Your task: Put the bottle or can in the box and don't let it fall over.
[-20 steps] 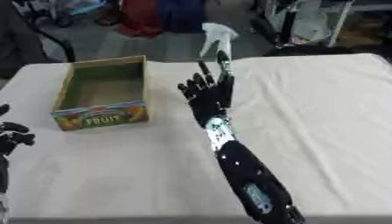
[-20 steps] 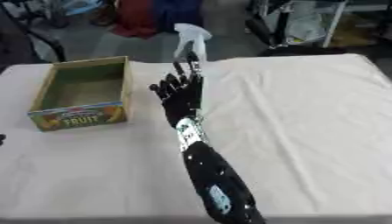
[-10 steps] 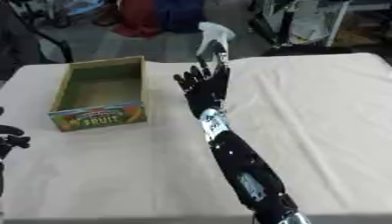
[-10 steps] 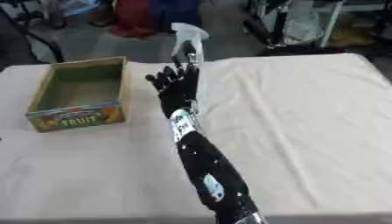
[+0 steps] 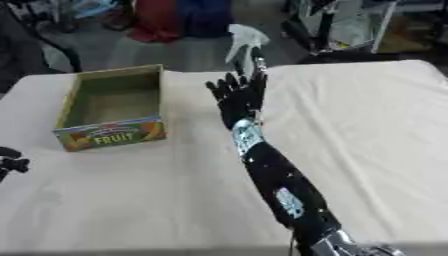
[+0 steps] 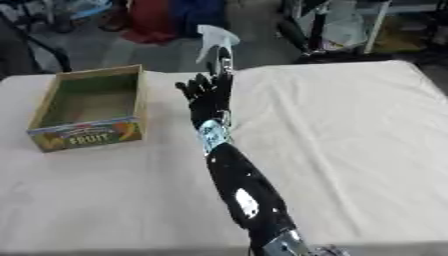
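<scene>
Spray bottle (image 5: 244,42) | lower body hidden behind right robot hand (image 5: 236,98), fingers partly curled | box (image 5: 112,114) apart

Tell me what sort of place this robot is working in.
Probably a lab or workshop set up for trials. A table under a cream cloth holds only a cardboard fruit box and a spray bottle. Behind it stand metal equipment frames on a bare floor.

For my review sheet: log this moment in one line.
right hand: partly curled, reaching at spray bottle | box: empty | left hand: idle, lower left
</scene>
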